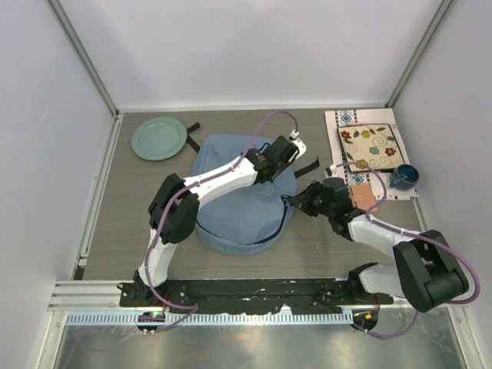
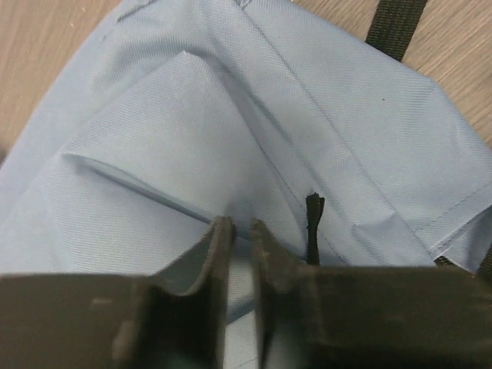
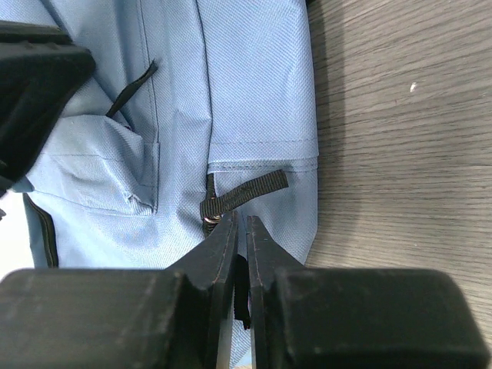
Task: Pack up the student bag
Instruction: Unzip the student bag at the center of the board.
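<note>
Student bag point(image 1: 242, 196) lies flat in the middle of the wooden table point(image 1: 123, 231), a rounded mound of dusty light-blue fabric with a dark zipper line curving along its near edge. Both arms reach over it.

The left gripper point(image 2: 237, 225) is above the bag's far right part, pointing down at the creased cloth. Its fingers stand close together with only a narrow slit between them. A raised fold of fabric runs up to the fingertips, but I cannot tell whether any cloth is pinched. A small dark pull point(image 2: 314, 223) stands just right of the fingers, and a black strap point(image 2: 396, 27) leaves the student bag at its far edge.

The right gripper point(image 3: 238, 223) is at the bag's right edge, low over the fabric. Its fingers are nearly shut, clamped on a thin dark tab point(image 3: 241, 296) that fills the slit; what the tab belongs to is hidden. Just beyond the fingertips a black webbing loop point(image 3: 244, 192) pokes out from under a stitched seam.

Beyond the bag's far left corner sits a pale green plate point(image 1: 159, 137). Off the bag's right side lie a flower-patterned mat point(image 1: 369, 146), a blue mug point(image 1: 403, 177) and a small orange-brown piece point(image 1: 361, 197)
</note>
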